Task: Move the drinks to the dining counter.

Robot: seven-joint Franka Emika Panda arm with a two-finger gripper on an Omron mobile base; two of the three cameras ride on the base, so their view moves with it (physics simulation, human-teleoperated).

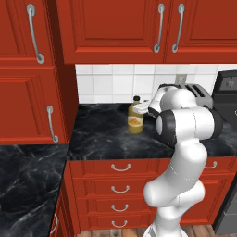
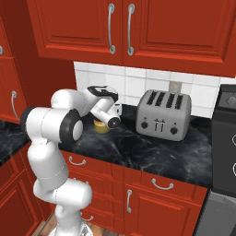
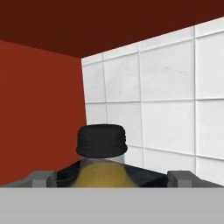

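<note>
An amber juice bottle (image 1: 135, 118) with a dark cap stands on the black marbled worktop (image 1: 106, 134) near the tiled wall. My gripper (image 1: 143, 108) is level with its neck, coming in from the right. In the hand view the black cap (image 3: 101, 140) and amber shoulder sit between my two fingertips (image 3: 42, 177), which stand wide apart without touching it, so the gripper (image 3: 111, 178) is open. In the right base view my hand covers most of the juice bottle (image 2: 100, 127). The dining counter is out of view.
A silver toaster (image 2: 163, 114) stands on the worktop to the right of the bottle, by the wall. Beyond it is a dark stove (image 2: 225, 138). Red wall cabinets (image 1: 115, 28) hang low overhead, and a tall red cabinet (image 1: 32, 92) closes the left side.
</note>
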